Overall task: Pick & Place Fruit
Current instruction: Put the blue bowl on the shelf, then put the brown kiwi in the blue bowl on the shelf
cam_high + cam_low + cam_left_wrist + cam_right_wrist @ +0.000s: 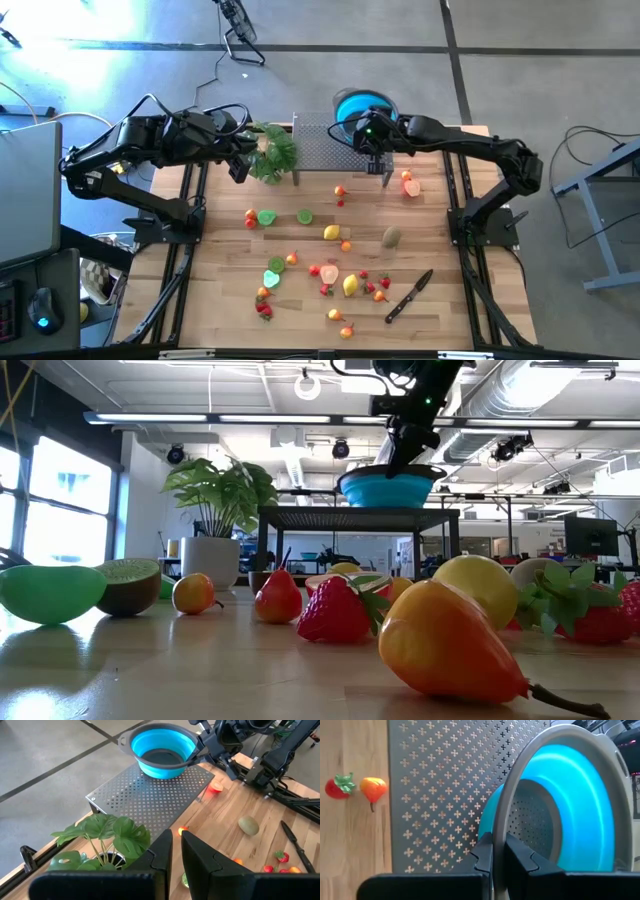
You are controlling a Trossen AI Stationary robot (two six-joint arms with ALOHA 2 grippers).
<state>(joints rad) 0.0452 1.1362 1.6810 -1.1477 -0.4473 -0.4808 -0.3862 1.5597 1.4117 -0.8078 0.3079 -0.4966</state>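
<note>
right pincer [498,851] clamped on the grey rim of the blue bowl [352,104], which stands on the perforated metal stand [325,150] at the far edge of the table [230,300]. left pincer [176,851] narrow and empty, beside the leafy plant [270,150]. the fruit [331,233] lies scattered over the table's middle and near side, near a black-handled knife [410,295].

My right tool [493,851] grips the bowl [356,105] rim on the rack [322,148] at the bench [225,285] back; plant [271,152] left of it, fruit [331,232] scattered before, knife [408,297] front right.
</note>
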